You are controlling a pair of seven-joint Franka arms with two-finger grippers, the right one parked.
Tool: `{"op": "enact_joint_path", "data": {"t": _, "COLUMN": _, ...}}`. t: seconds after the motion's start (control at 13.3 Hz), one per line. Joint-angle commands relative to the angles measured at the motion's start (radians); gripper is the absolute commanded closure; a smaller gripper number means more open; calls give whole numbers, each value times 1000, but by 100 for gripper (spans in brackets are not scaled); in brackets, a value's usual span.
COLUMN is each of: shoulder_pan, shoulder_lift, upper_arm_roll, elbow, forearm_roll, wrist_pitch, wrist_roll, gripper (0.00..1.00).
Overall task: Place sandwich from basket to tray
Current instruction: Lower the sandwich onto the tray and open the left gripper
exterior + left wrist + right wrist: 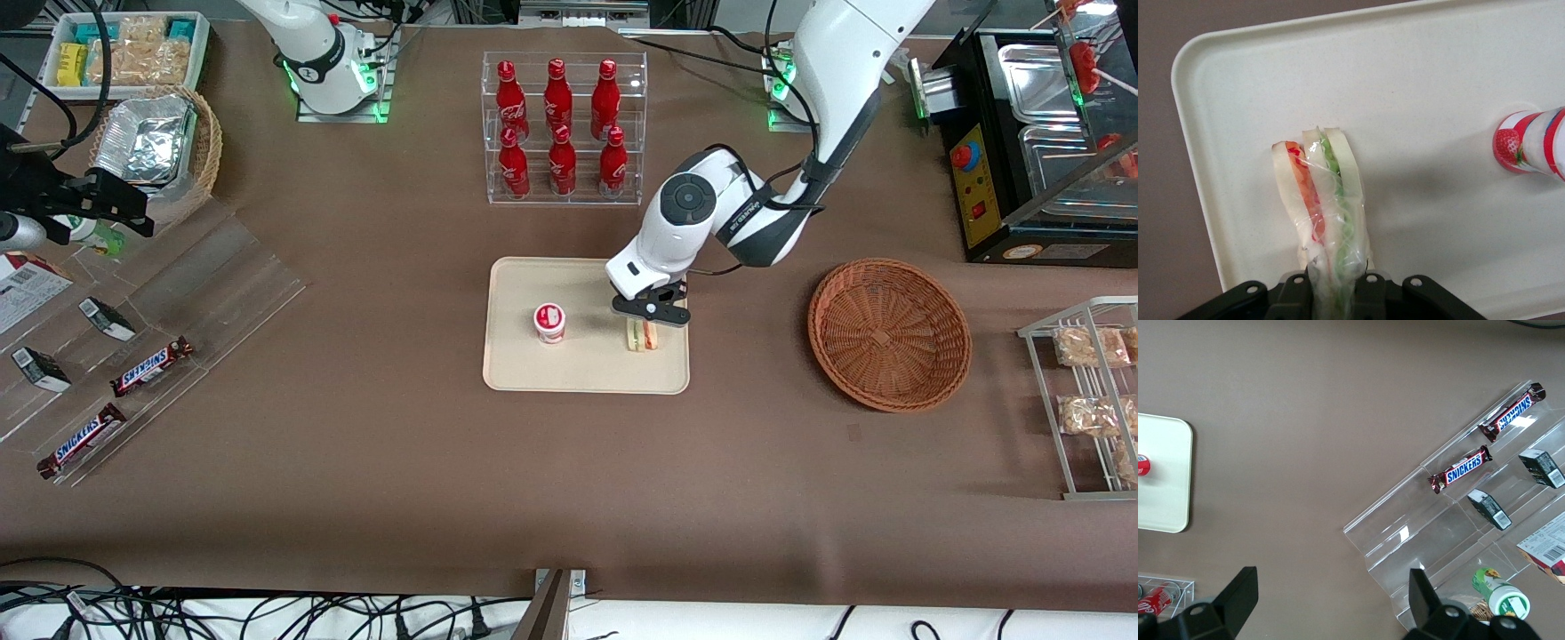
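The sandwich (pixel 642 335) stands on edge on the tray (pixel 524 369), directly under the gripper (pixel 650 313), its wrapped top pinched between the jaws in the wrist view (pixel 1325 200), where the white bread and the red and green layers run away from the gripper across the cream surface. The table (pixel 400 498), covered in brown, spreads out on every side of the gripper. The basket (pixel 889 333), a round woven bowl, lies well apart from the gripper toward the working arm's end of the table, with nothing in it. The tray lies flat beneath the gripper, which hangs over the part of it nearest the basket, close to the rim there (pixel 1195 167). A clear rack of red bottles (pixel 560 124) stands farther from the front camera than the gripper. A small cup (pixel 549 322) with a red and white lid stands upright on the tray, beside the gripper toward the parked arm's end and apart from the sandwich; the wrist view shows a strawberry printed on it (pixel 1528 148).
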Motion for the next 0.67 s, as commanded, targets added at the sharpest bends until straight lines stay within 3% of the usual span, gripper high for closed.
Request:
{"op": "enact_joint_path", "data": {"t": 0.0, "shoulder_pan": -19, "shoulder_lift": 31, "upper_arm_roll": 10, "elbow": 38, "forearm_roll": 43, "wrist_pitch": -3, "wrist_roll": -35, "gripper": 100}}
{"op": "enact_joint_path", "data": {"t": 0.07, "shoulder_pan": -19, "shoulder_lift": 34, "upper_arm_roll": 11, "elbow": 39, "forearm_roll": 43, "wrist_pitch": -3, "wrist_roll": -43, "gripper": 99}}
{"op": "enact_joint_path", "data": {"t": 0.15, "shoulder_pan": -19, "shoulder_lift": 34, "upper_arm_roll": 11, "elbow": 39, "forearm_roll": 43, "wrist_pitch": -3, "wrist_roll": -66, "gripper": 89}}
{"op": "enact_joint_path", "data": {"t": 0.22, "shoulder_pan": -19, "shoulder_lift": 34, "upper_arm_roll": 11, "elbow": 39, "forearm_roll": 45, "wrist_pitch": -3, "wrist_roll": -84, "gripper": 73}}
{"op": "enact_joint_path", "data": {"t": 0.3, "shoulder_pan": -19, "shoulder_lift": 39, "upper_arm_roll": 13, "elbow": 39, "forearm_roll": 45, "wrist_pitch": -3, "wrist_roll": -89, "gripper": 34}}
{"op": "enact_joint_path", "data": {"t": 0.38, "shoulder_pan": -19, "shoulder_lift": 39, "upper_arm_roll": 13, "elbow": 39, "forearm_roll": 51, "wrist_pitch": -3, "wrist_roll": -89, "gripper": 0}}
{"op": "enact_joint_path", "data": {"t": 0.6, "shoulder_pan": -17, "shoulder_lift": 30, "upper_arm_roll": 10, "elbow": 46, "forearm_roll": 102, "wrist_pitch": -17, "wrist_roll": -90, "gripper": 0}}
